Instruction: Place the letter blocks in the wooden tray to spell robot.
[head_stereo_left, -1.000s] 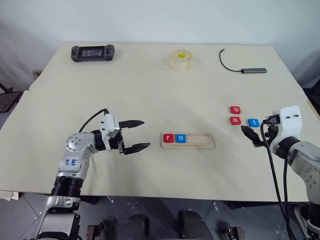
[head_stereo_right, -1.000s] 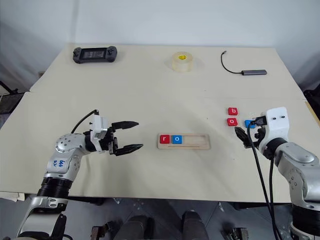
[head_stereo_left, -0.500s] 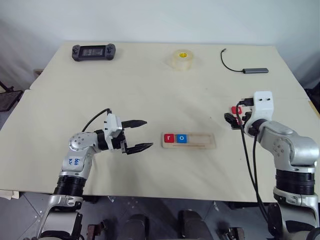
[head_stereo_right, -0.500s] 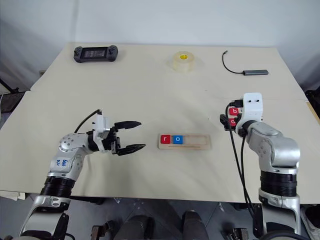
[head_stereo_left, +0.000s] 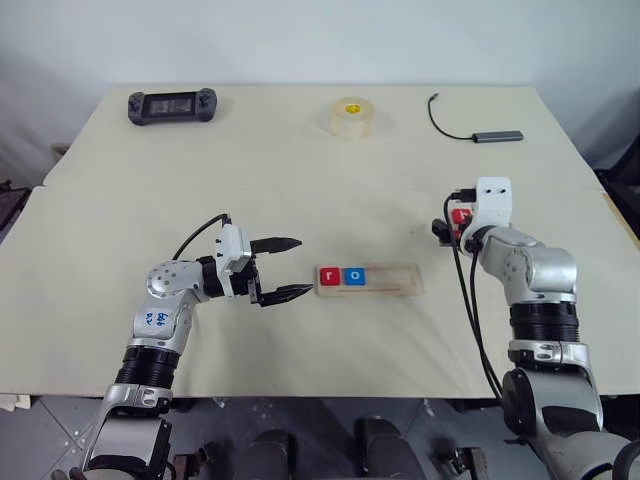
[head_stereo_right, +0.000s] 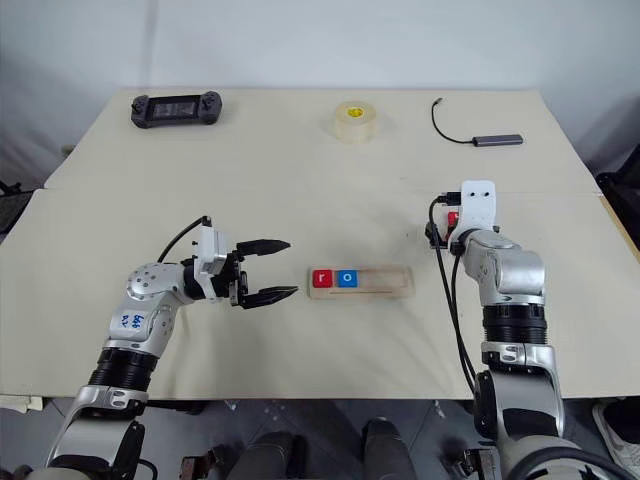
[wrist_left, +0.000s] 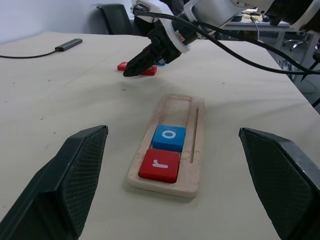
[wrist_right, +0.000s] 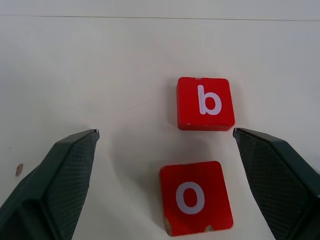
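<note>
The tray (head_stereo_left: 367, 280) lies mid-table with the red r (wrist_left: 159, 164) and blue o (wrist_left: 169, 137) seated at its left end, so b is judged next. The red b (wrist_right: 205, 103) and red o (wrist_right: 195, 198) lie right of it, framed by the right gripper (wrist_right: 165, 145), spread wide and empty. The left gripper (head_stereo_left: 282, 269), also spread and empty, is held just left of the tray.

I count five letter blocks: a red r (wrist_left: 159, 165) and a blue o (wrist_left: 169, 138) in the one wooden tray (wrist_left: 196, 145), plus a red b (wrist_right: 205, 103), a red o (wrist_right: 195, 198) and a blue t loose on the surface (head_stereo_left: 300, 180). Farther back I count one roll of tape (head_stereo_left: 351, 117), one black handheld controller (head_stereo_left: 171, 105) and one cabled adapter (head_stereo_left: 497, 135).
</note>
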